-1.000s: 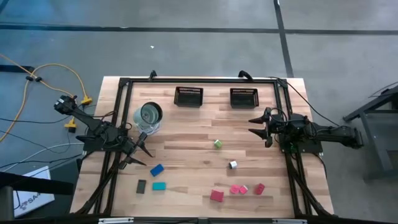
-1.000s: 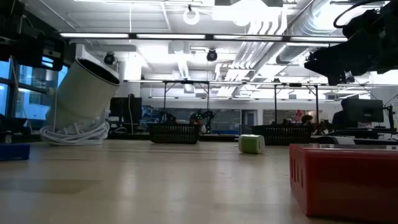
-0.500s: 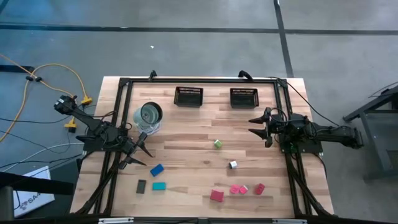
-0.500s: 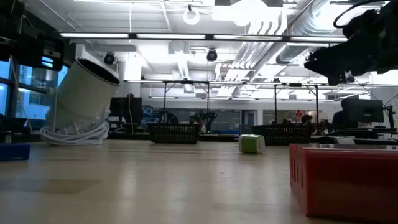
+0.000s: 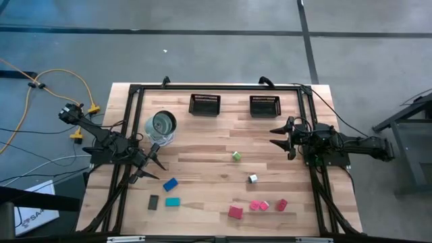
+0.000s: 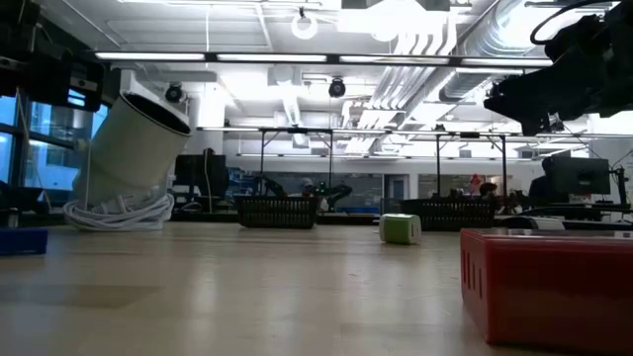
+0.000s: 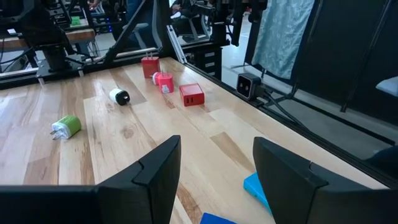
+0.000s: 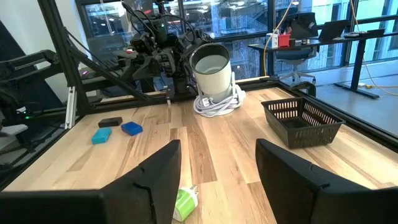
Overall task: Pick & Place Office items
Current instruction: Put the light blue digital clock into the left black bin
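Wood table (image 5: 202, 142): slick; a nudged piece could skid.
My left gripper (image 5: 154, 166): fingers apart, holding nothing, near blue block (image 5: 169, 183).
My right gripper (image 5: 280, 138): fingers apart, holding nothing.
Risk: the tilted white cup (image 5: 160, 126) sits close; my left arm's swing could topple it.

On the surface itself nothing has shifted over the last second. The only change lies in the room beyond, seen from the low view: a small dark shape between the two mesh baskets (image 6: 277, 211) has altered slightly.

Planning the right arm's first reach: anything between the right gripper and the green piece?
Nothing: in the high view only bare wood separates the right gripper from the green piece. Its open fingers hold nothing.
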